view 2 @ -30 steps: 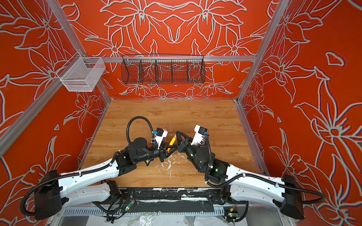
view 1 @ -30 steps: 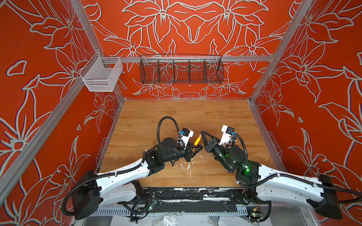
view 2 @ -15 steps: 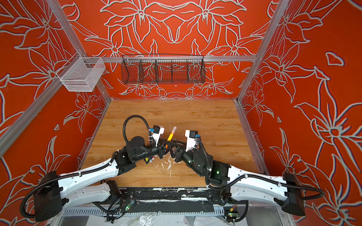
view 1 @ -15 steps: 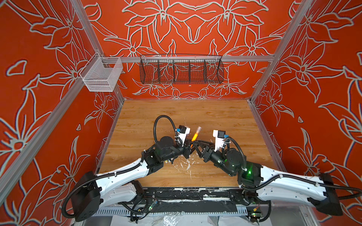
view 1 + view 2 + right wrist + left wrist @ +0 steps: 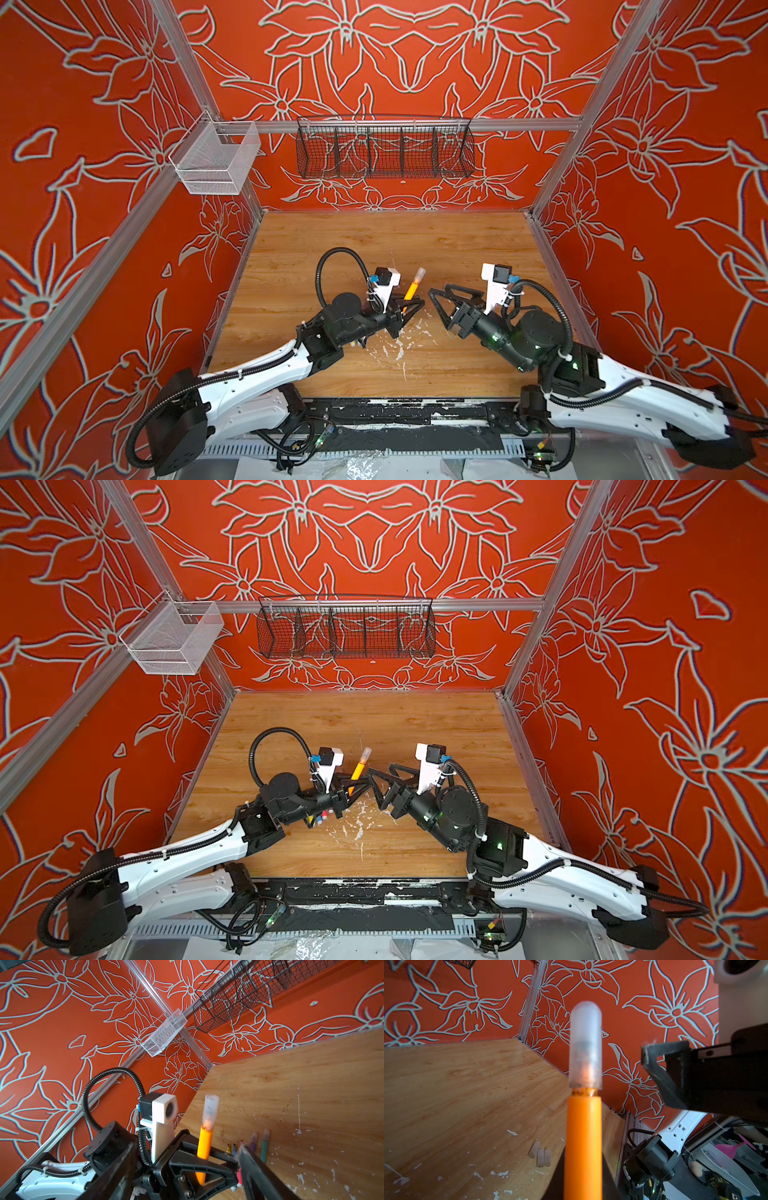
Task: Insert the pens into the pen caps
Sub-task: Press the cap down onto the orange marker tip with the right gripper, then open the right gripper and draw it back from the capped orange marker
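Orange pen (image 5: 583, 1142), tip inside clear cap (image 5: 586, 1047)

Left wrist view: the orange plastic marker pen (image 5: 583, 1142) runs out of frame, so its rear end is unseen. Its clear translucent tube cap (image 5: 585, 1043) is out of focus.
Top view, lower centre: a row of coloured pens (image 5: 320, 818) is mostly hidden under the left arm (image 5: 286, 800).
Right wrist view: a black finger (image 5: 261, 1172) is blurred and part-covers the pink pen (image 5: 239, 1177).
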You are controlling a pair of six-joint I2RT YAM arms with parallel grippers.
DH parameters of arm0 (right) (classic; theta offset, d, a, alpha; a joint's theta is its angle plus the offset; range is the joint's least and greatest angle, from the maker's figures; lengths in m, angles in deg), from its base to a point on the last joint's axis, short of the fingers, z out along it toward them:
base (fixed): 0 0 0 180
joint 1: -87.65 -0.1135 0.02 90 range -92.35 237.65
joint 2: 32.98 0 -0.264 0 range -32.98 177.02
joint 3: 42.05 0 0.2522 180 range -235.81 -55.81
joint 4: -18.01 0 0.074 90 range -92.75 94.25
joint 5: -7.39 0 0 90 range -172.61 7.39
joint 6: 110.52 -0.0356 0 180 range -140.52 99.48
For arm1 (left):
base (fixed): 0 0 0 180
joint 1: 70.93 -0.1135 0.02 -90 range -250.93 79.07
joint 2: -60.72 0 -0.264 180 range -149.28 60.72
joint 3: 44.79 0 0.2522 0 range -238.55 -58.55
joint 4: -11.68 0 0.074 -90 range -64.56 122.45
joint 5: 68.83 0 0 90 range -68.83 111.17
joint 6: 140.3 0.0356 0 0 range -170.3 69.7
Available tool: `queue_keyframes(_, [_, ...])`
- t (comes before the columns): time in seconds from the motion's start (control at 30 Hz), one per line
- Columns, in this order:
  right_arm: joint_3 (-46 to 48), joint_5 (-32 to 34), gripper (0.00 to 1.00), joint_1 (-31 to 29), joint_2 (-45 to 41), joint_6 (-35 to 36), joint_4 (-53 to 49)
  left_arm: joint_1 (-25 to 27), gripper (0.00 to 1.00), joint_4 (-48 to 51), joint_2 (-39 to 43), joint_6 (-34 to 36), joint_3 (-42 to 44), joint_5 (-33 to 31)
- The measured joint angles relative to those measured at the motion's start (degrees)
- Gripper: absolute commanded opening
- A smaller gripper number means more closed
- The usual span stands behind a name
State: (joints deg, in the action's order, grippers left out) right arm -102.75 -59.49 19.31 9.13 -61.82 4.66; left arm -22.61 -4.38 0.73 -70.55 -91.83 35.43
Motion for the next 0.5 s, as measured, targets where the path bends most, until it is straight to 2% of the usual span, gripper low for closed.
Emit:
queue_keyframes(0.13, [-2.8, -1.3, 0.76, 3.5, 3.2, -0.4, -1.4, 0.0, 0.0, -0.5, 0.0, 1.2, 0.4, 0.7])
queue_keyframes(0.33, [-5.9, -7.6, 0.69, 11.1, 9.4, -3.9, -2.2, 0.0, 0.0, -1.0, 0.1, 2.2, 0.4, 1.6])
queue_keyframes(0.5, [-7.8, -11.8, 0.6, 12.9, 13.6, -5.3, -2.8, 0.0, 0.0, -1.1, 0.1, 2.4, 0.4, 1.9])
